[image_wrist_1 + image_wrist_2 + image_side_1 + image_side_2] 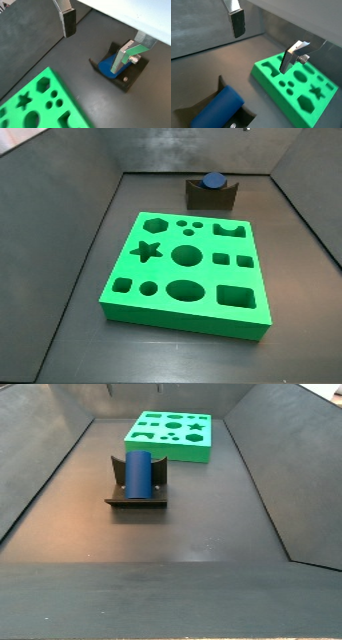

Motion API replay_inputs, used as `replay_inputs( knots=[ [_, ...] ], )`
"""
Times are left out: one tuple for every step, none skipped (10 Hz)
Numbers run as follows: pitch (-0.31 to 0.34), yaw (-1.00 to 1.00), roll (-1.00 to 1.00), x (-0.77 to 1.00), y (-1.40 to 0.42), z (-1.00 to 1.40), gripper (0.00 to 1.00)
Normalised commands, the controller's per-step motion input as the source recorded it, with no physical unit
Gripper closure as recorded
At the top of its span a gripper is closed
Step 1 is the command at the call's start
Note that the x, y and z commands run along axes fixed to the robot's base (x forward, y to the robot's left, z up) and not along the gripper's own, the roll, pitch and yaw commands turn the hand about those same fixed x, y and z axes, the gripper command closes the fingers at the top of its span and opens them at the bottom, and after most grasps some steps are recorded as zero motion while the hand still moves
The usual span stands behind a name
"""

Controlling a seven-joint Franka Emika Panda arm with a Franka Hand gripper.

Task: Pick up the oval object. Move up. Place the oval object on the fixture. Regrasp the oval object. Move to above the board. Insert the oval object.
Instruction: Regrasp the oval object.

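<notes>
The oval object [139, 472], a dark-blue peg, lies in the notch of the fixture [134, 501], and both side views show nothing touching it. Seen end-on, the oval object [211, 181] rests on the fixture [211, 198] beyond the far edge of the green board [187, 273]. My gripper [95, 42] is open and holds nothing; it shows clearly only in the wrist views, high above the floor. One of its fingers [124, 57] overlaps the oval object [107, 66] in that view. In a wrist view one finger of the gripper [263, 42] overlaps the board [298, 85].
Dark sloping walls [80, 218] enclose the floor on all sides. The board's oval hole [187, 290] is in the row of cut-outs nearest its front edge. Bare dark floor [174, 554] lies in front of the fixture.
</notes>
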Motion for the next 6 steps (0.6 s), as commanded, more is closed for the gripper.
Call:
replay_inputs(
  knots=[
    [0.000, 0.04, 1.00, -0.02, -0.03, 0.00, 0.00],
    [-0.005, 0.04, 1.00, -0.02, -0.02, 0.00, 0.00],
    [-0.010, 0.04, 1.00, -0.02, -0.02, 0.00, 0.00],
    [-0.014, 0.04, 1.00, -0.02, -0.02, 0.00, 0.00],
    [-0.015, 0.04, 1.00, -0.03, -0.02, 0.00, 0.00],
    [-0.013, 0.04, 1.00, -0.02, -0.02, 0.01, 0.00]
  ],
)
